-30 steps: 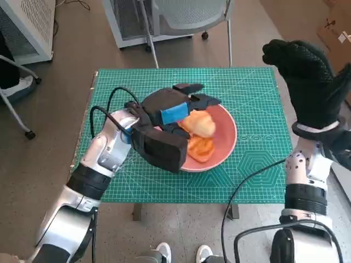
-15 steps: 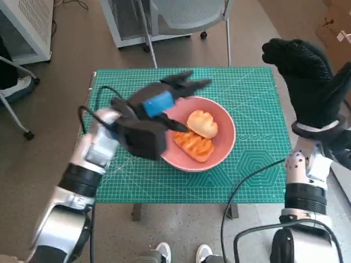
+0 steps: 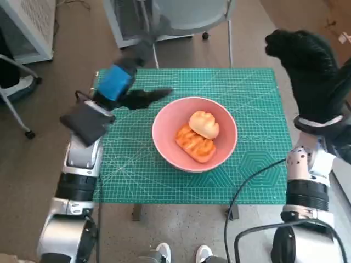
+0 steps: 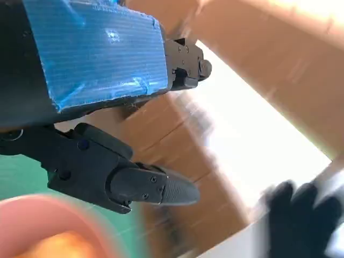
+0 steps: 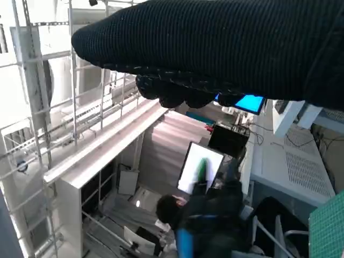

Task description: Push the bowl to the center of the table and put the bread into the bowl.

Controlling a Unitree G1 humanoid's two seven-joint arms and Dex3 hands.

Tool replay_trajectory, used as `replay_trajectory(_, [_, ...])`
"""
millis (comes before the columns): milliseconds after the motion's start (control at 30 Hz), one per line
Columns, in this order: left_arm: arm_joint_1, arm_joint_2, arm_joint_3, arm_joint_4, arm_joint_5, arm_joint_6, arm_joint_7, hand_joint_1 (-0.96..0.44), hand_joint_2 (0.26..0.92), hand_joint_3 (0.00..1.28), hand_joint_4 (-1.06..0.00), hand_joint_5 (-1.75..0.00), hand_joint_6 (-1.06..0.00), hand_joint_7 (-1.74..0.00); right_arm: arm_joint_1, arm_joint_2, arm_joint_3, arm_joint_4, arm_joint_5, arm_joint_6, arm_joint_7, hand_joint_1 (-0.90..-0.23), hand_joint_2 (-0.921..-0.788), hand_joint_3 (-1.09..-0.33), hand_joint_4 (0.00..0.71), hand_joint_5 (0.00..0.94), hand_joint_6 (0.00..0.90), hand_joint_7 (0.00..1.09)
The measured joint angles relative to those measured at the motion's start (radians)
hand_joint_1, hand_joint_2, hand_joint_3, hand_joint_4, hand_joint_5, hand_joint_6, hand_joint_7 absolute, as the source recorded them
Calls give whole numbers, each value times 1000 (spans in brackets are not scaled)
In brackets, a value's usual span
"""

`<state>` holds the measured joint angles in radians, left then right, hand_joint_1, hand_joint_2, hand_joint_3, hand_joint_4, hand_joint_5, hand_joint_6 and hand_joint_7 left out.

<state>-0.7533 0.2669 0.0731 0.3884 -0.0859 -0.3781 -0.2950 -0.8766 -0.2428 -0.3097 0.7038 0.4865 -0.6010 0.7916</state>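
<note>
The pink bowl (image 3: 164,129) sits near the middle of the green cutting mat (image 3: 252,104). Two pieces of bread lie inside it: a pale bun (image 3: 204,124) and an orange-brown pastry (image 3: 194,143). My left hand (image 3: 123,87) hovers above the mat's far left corner, blurred, its black fingers spread and holding nothing. In the left wrist view the left hand (image 4: 123,134) shows above the bowl (image 4: 48,228) rim and a blur of bread (image 4: 62,247). My right hand (image 3: 307,66), in its black glove, is raised beyond the table's right edge, fingers curled in, nothing visibly in it.
A chair (image 3: 186,16) stands behind the table and a white cabinet (image 3: 27,22) at the far left. Shoe tips (image 3: 181,253) show below the table's front edge. A black cable (image 3: 247,186) crosses the front right corner. A person (image 5: 199,220) appears in the right wrist view.
My left hand has let go of the bread and pulled up and away to the left, out of the bowl. Both pieces now lie uncovered in the bowl. The right hand barely moved.
</note>
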Motion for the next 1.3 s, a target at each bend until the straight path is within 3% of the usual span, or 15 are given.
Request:
replay_trajectory(367, [87, -15, 28, -165, -59, 57, 19, -696, 921, 375, 1, 1, -85, -15, -39, 5, 6, 19, -25, -9, -43, -681, -921, -684, 343, 2, 429, 1])
replay_trajectory(767, [132, -28, 29, -231, -112, 82, -6, -679, 921, 370, 1, 1, -85, -23, -45, 36, 35, 13, -60, -15, -97, -657, -921, -691, 319, 0, 414, 0])
replay_trajectory(1300, [132, -53, 29, -231, -114, 82, -1, -663, 921, 363, 1, 1, -80, -37, -45, 36, 38, 2, -60, -5, -108, -660, -921, -689, 313, 1, 409, 1])
